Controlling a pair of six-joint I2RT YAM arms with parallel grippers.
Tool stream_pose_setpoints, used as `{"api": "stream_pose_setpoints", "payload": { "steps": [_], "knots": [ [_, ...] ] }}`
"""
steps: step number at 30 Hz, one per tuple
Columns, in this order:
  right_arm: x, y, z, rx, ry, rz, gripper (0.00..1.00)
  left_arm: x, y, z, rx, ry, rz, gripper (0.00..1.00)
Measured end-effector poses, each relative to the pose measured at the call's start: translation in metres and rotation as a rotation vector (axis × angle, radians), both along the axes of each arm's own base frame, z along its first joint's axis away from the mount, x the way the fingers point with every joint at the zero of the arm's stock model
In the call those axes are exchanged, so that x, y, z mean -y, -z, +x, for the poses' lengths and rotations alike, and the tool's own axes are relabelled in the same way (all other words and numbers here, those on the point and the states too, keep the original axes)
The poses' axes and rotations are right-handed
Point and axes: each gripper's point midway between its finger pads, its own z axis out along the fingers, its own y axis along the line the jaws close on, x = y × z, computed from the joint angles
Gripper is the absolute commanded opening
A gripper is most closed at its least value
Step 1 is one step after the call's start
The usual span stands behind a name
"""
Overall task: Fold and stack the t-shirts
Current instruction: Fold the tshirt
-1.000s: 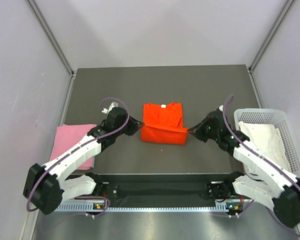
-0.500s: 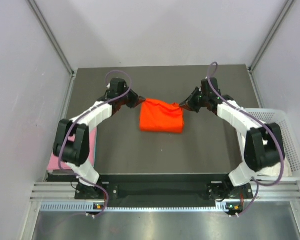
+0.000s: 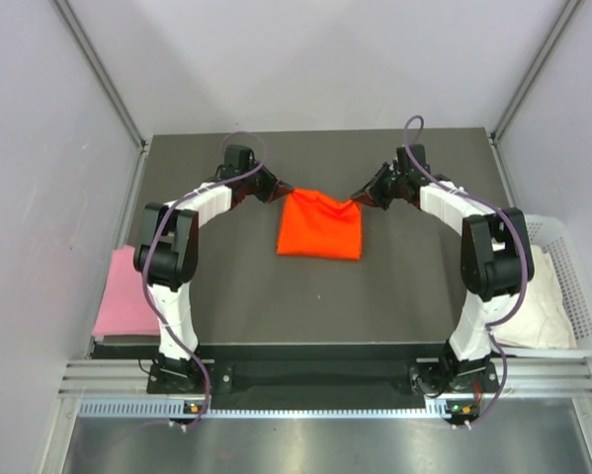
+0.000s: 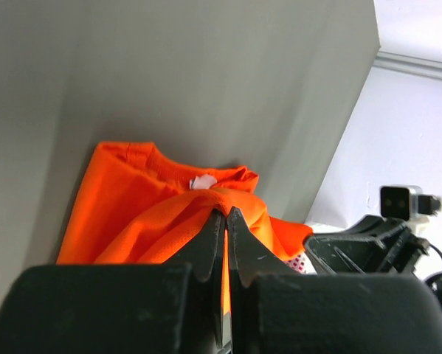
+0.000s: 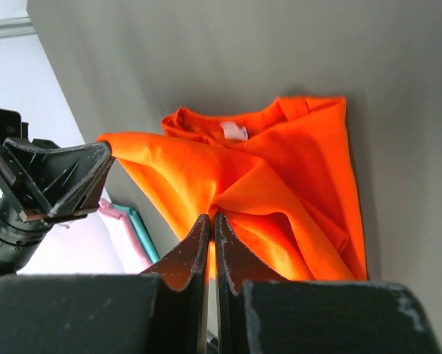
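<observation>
left gripper [image 3: 280, 194] | shut tight, orange tee [image 3: 320, 229] pinched at far-left edge | right gripper [image 3: 358, 198] | shut tight, far-right edge pinched | orange tee | laid mid-table [image 3: 404, 286], far edge held raised | pink tee [image 3: 118, 296] | laid at left table edge | white tee [image 3: 538, 296] | kept in basket [image 3: 575, 259], right

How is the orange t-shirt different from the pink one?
The orange t-shirt is bright orange-red; the pink t-shirt is pale. The orange t-shirt sits in the middle, pinched at two corners by the left gripper and right gripper; the pink t-shirt lies untouched at the left side. The orange t-shirt is bunched mid-fold; the pink t-shirt lies flat. Both are plain cloth tees.
</observation>
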Motion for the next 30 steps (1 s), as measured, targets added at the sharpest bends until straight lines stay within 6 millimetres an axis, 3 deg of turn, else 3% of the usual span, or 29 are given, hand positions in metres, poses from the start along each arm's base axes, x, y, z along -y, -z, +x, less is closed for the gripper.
{"api": "stream_pose_setpoints", "payload": {
  "steps": [8,16,20,21,23,25,27,30],
  "knots": [
    [-0.003,0.025,0.026,-0.012,-0.028,0.055,0.04,-0.009,0.019,0.017,-0.011,-0.016,-0.016,0.0],
    [0.0,0.03,0.039,-0.019,-0.033,0.078,0.09,-0.012,0.036,0.024,-0.044,-0.023,-0.018,0.0],
    [0.009,0.036,0.041,-0.026,-0.025,0.071,0.22,-0.012,0.038,0.032,-0.043,-0.008,-0.006,0.15],
    [0.013,0.038,0.043,-0.027,-0.024,0.065,0.32,-0.012,0.038,0.034,-0.041,0.0,0.003,0.18],
    [0.022,0.04,0.049,-0.022,-0.029,0.053,0.34,-0.012,0.036,0.038,-0.032,0.024,0.037,0.31],
    [0.035,0.039,0.061,0.0,-0.054,0.026,0.39,-0.016,0.029,0.04,-0.016,0.054,0.087,0.37],
    [0.051,0.032,0.074,0.036,-0.08,-0.041,0.46,-0.018,0.016,0.041,0.023,0.086,0.128,0.38],
    [0.067,0.005,0.087,0.141,-0.123,-0.131,0.48,-0.019,-0.005,0.028,0.078,0.155,0.17,0.38]
  ]
}}
